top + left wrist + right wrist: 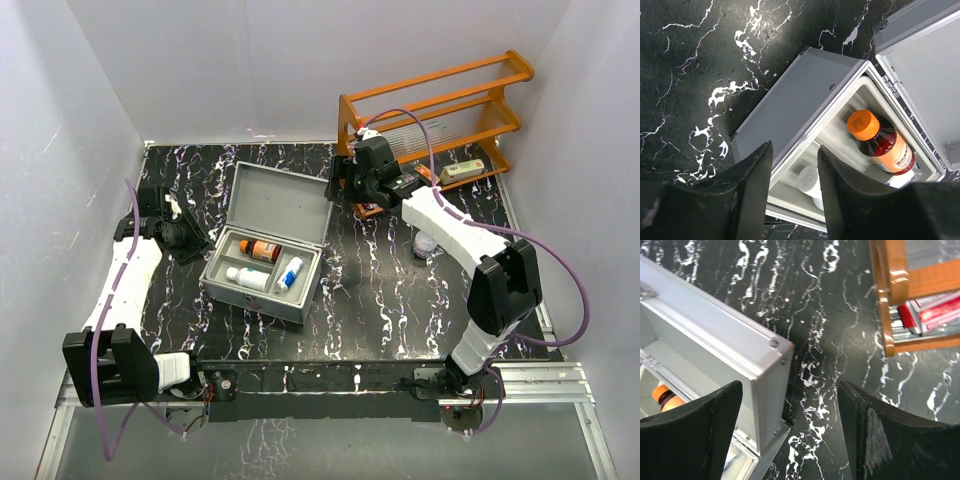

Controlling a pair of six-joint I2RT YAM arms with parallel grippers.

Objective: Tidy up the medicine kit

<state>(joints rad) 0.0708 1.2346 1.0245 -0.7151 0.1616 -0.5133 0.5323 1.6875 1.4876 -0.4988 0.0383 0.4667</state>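
Observation:
The medicine kit [262, 296] stands open mid-table, its lid [280, 200] tilted back. Inside lie an amber bottle with an orange cap [262, 248], a white bottle [247, 277] and a blue-and-white tube [289, 273]. My left gripper [192, 243] hovers just left of the case. In the left wrist view it [795, 150] looks down on the kit's side wall [795, 95], the amber bottle [885, 142] and the white bottle's cap [809, 181], jaws apart and empty. My right gripper [342, 186] hangs open by the lid's right corner [772, 347], holding nothing [790, 390].
An orange wooden rack [440, 110] stands at the back right with a small box [462, 170] on its lower shelf and red-and-white packs [935, 312] in its near end. A small clear jar [425, 243] sits on the black marbled table under the right forearm.

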